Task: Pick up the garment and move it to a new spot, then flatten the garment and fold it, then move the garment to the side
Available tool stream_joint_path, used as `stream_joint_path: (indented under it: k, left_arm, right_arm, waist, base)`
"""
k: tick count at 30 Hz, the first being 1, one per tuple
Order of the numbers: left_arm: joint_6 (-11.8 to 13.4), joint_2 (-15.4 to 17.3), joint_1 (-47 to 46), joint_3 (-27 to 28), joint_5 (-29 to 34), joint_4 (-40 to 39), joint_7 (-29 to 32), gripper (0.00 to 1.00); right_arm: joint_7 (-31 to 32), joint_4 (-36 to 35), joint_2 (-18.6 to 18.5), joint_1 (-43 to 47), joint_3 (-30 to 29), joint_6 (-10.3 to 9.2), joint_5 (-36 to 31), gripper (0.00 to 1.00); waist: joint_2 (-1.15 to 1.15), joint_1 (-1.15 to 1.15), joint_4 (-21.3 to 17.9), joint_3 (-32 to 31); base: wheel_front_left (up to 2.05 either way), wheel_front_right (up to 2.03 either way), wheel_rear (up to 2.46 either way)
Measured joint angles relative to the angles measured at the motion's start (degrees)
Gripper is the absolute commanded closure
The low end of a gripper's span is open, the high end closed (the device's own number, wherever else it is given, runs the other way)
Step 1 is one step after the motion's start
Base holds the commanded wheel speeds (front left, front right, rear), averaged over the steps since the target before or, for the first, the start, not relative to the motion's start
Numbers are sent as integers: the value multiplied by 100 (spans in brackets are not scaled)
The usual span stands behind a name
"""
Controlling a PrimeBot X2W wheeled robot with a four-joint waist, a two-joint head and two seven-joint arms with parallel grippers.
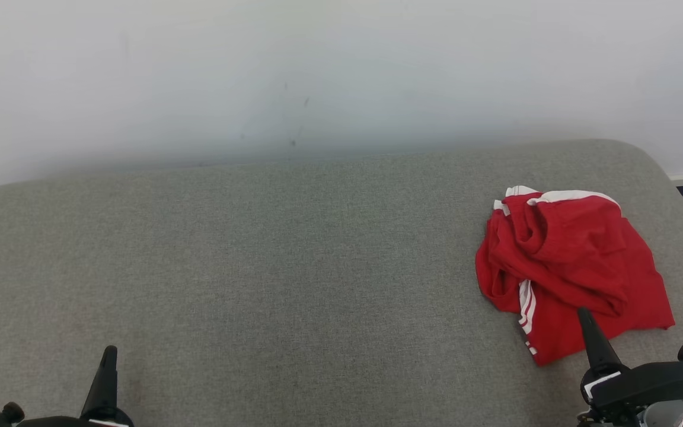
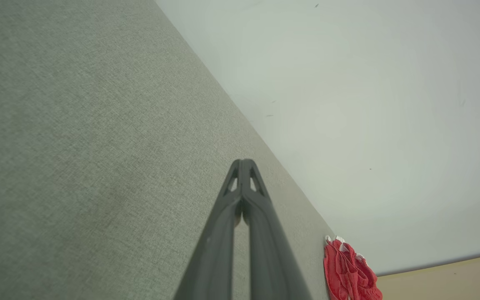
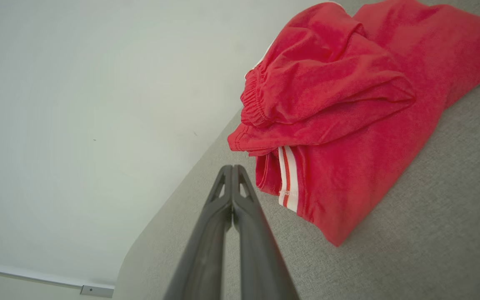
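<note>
In your head view, the crumpled red garment point(image 1: 573, 261) lies on the right side of the grey cushion point(image 1: 294, 267). Your left gripper point(image 1: 110, 354) sits at the near left, and your right gripper point(image 1: 583, 314) tips over the garment's near edge.

Your left wrist view shows its fingers point(image 2: 240, 196) pressed together above bare cushion, with the garment point(image 2: 348, 271) well apart to the right.

Your right wrist view shows those fingers point(image 3: 223, 200) together too, gripping nothing. The garment point(image 3: 348, 112) is just beside their tips.
</note>
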Motion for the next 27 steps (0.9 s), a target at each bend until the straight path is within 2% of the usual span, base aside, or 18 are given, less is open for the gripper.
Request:
stream_joint_path:
  k: [27]
  left_arm:
    - [-383,-270,-282,410,-1835,465,325,100]
  right_arm:
    - [354,438,330,-289,-432,390,1529,100]
  waist:
    - [0,0,-150,32]
  base:
    - [0,0,0]
